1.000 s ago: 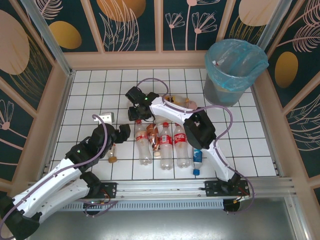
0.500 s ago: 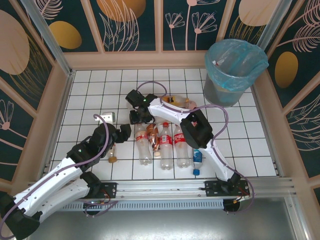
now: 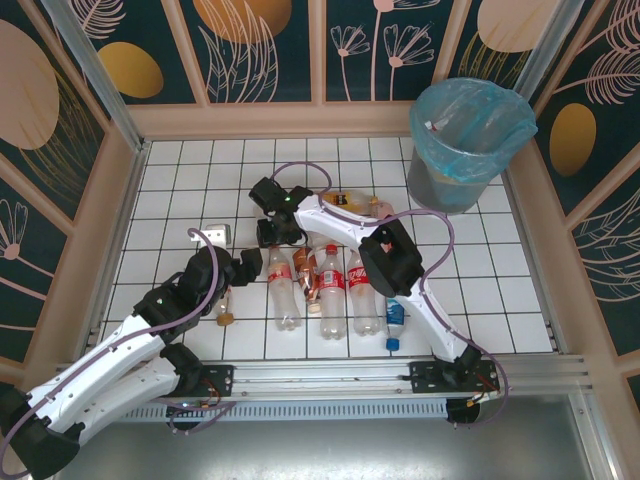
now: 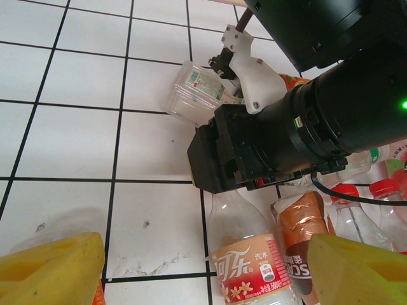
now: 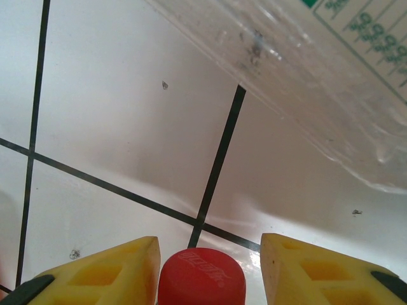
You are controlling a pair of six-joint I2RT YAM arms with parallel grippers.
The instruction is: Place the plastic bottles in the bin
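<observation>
Several plastic bottles [image 3: 330,292] lie in a row on the white tiled floor. The leftmost one [image 3: 283,292] has a peach and red label [image 4: 254,270] and a red cap [image 5: 200,279]. My right gripper [image 3: 272,238] is down at that cap, open. Its left finger [image 5: 102,270] is against the cap and its right finger [image 5: 318,267] stands a little off it. My left gripper [image 4: 203,273] is open and wide, its yellow fingers well above the floor, not around any bottle. The bin [image 3: 470,130] stands at the far right corner.
A crushed clear bottle [image 4: 191,92] lies just beyond the right gripper. A small bottle [image 3: 225,305] lies beside the left arm, a brown-labelled one [image 4: 299,235] lies by the peach bottle, and more bottles [image 3: 352,204] lie behind the right arm. Wooden walls ring the floor.
The right gripper has slid slightly toward the bottle's red cap and its jaws have narrowed around it. The left arm has barely moved.
</observation>
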